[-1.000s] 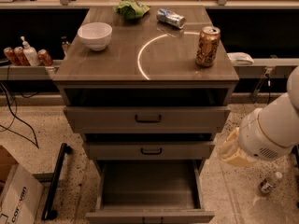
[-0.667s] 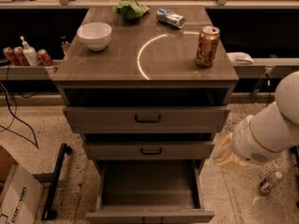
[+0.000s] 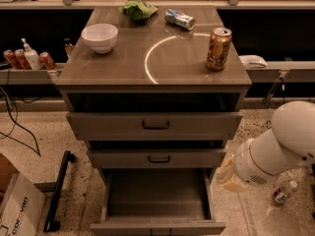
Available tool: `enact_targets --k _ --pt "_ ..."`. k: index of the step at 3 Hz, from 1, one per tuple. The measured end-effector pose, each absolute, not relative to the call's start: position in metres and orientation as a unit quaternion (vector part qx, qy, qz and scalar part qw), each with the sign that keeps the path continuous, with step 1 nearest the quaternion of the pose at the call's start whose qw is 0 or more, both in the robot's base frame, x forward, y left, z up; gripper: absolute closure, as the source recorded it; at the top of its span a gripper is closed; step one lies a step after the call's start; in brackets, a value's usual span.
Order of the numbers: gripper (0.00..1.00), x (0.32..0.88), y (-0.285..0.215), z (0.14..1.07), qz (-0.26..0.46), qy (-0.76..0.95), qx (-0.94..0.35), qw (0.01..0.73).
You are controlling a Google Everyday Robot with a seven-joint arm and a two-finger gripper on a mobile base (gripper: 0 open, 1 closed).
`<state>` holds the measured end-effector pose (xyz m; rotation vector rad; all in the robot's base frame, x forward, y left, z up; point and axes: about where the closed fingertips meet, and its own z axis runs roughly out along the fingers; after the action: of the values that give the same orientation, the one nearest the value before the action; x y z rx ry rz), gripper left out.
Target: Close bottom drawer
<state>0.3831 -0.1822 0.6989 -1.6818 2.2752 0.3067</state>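
Observation:
The bottom drawer (image 3: pixel 156 194) of the grey-brown cabinet is pulled far out, and its deep box is empty. Its flat front (image 3: pixel 157 228) lies at the lower edge of the view. The middle drawer front (image 3: pixel 156 158) and the uppermost drawer front (image 3: pixel 155 125) stand slightly out above it. My white arm (image 3: pixel 275 151) reaches in from the right. My gripper (image 3: pixel 229 176) is at the arm's yellowish end, just right of the open drawer's right side wall, at about the height of the middle drawer.
On the cabinet top stand a white bowl (image 3: pixel 100 37), a green bag (image 3: pixel 138 10), a silver can on its side (image 3: pixel 179 18) and an upright orange can (image 3: pixel 218 48). On the floor are a cardboard box (image 3: pixel 15 205), a black bar (image 3: pixel 59 191) and a small bottle (image 3: pixel 284 192).
My arm has moved down and a little left, bringing the gripper closer to the right side of the open bottom drawer. The drawers have not moved.

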Motion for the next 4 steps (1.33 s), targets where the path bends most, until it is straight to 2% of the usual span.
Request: enact_targets --k 2,4 --pt "1.00 0.391 -0.154 0.637 0.111 0.778 -0.602 0.144" --pt "1.00 0.395 -0.152 0.574 0.144 0.785 -0.583 0.154"
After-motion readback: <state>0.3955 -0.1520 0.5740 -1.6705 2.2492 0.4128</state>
